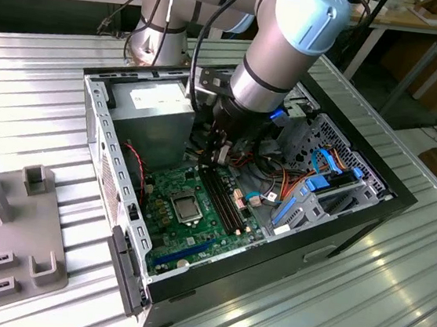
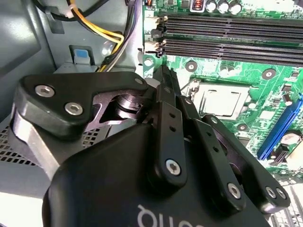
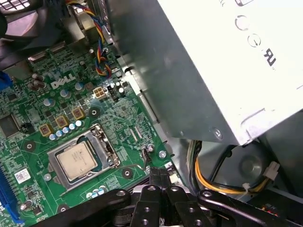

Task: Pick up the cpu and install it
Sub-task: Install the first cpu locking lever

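Note:
The cpu is a small silver-grey square lying flat in its socket on the green motherboard inside the open computer case. Both wrist views show the cpu framed by the socket's metal bracket. My gripper hangs over the board's far edge, beside the black memory slots and a short way beyond the cpu. Its black fingers are pressed together with nothing between them. The fingertips are apart from the cpu and touch nothing that I can see.
The grey power supply stands close to the gripper on the exterior view's left. Bundled cables run below it. A blue drive bay fills the case's right end. A grey fixture sits on the ribbed metal table outside the case.

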